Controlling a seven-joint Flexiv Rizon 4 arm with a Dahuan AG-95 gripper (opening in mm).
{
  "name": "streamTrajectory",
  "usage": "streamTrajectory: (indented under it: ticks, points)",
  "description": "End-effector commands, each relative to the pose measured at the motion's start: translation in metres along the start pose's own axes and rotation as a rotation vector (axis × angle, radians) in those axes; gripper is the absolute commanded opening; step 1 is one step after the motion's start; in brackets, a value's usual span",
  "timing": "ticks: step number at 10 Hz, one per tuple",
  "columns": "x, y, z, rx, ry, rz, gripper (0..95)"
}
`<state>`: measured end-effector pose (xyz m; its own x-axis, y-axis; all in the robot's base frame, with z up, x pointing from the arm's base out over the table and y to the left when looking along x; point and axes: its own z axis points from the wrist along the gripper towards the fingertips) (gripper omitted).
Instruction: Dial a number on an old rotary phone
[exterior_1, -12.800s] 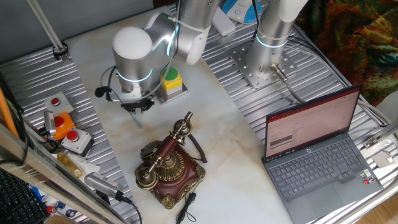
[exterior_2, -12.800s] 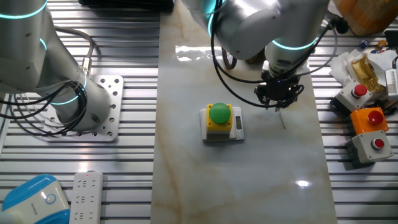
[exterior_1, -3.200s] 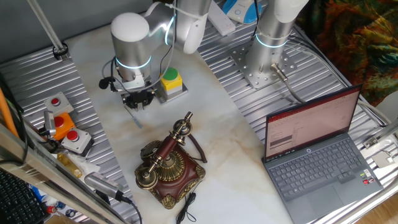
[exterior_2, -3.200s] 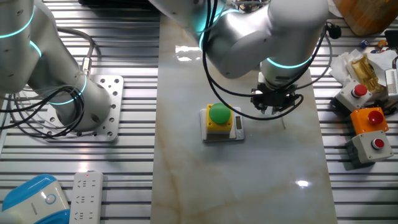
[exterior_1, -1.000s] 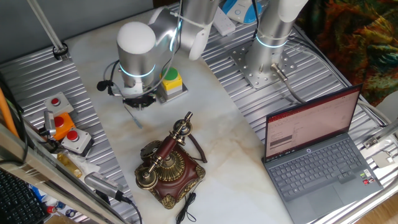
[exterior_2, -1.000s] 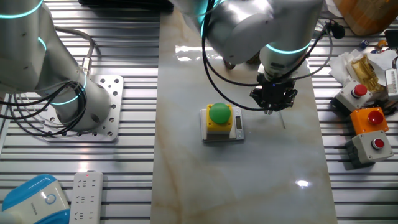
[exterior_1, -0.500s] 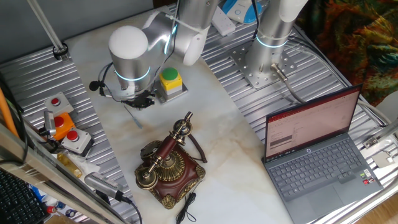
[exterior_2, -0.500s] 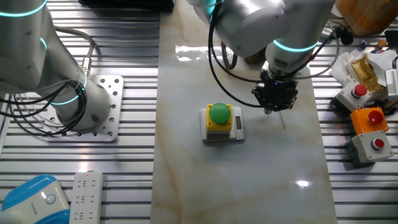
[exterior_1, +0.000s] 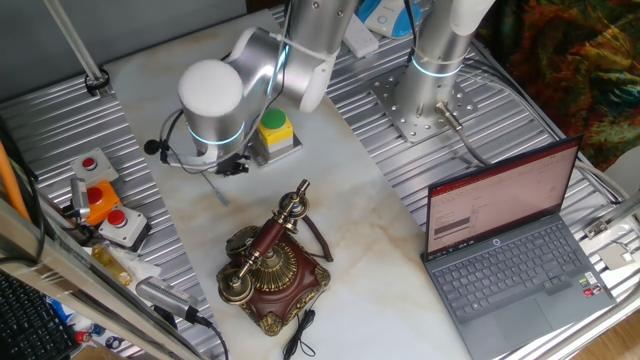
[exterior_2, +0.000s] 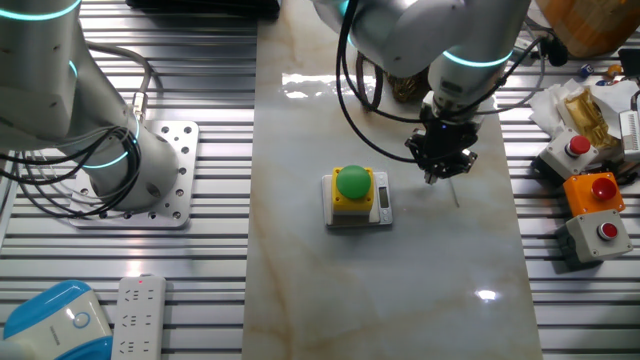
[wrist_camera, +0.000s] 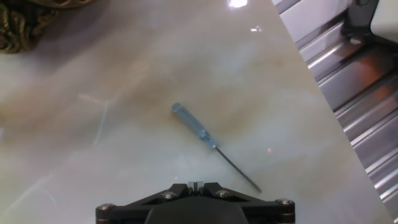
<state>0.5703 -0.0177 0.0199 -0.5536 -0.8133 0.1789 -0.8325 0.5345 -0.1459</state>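
Since half a second ago the arm's big white joint has swung slightly, while my gripper (exterior_2: 440, 170) has barely shifted over the marble table (exterior_1: 360, 210). It hangs above a small screwdriver (wrist_camera: 211, 144) with a pale blue clear handle, which lies flat on the marble, its thin shaft pointing toward the ribbed metal edge. From the hand view I see only the black base of the gripper at the bottom of the frame, with the two fingertips (wrist_camera: 194, 185) pressed together and nothing between them, so I read the pincer as clenched and empty.

From one fixed view the old rotary phone (exterior_1: 268, 268) sits on the marble nearer the front edge, well apart from the gripper, its handset resting on the cradle and the black cord trailing off its base. A corner of its brass trim shows at the top left of the hand view.

Just beside the gripper stands the yellow box with a green button (exterior_2: 353, 193). Grey boxes with red buttons (exterior_2: 588, 190) sit on the ribbed metal to one side, and an open laptop (exterior_1: 508, 250) rests on the opposite side.
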Motion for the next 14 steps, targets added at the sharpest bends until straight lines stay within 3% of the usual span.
streamTrajectory:
  ticks: [1, 4, 7, 9, 12, 14]
  points:
    - [0.0007, 0.0008, -0.0001, -0.005, -0.024, -0.023, 0.0]
    - [0.0007, 0.0008, -0.0001, -0.002, -0.020, -0.040, 0.0]
    - [0.0007, 0.0008, -0.0001, -0.005, -0.014, 0.006, 0.0]
    - [0.0007, 0.0008, -0.0001, 0.015, 0.023, 0.049, 0.0]
    - [0.0007, 0.0008, -0.0001, 0.021, -0.002, 0.068, 0.0]
    - [0.0007, 0.0008, -0.0001, 0.003, -0.040, 0.107, 0.0]
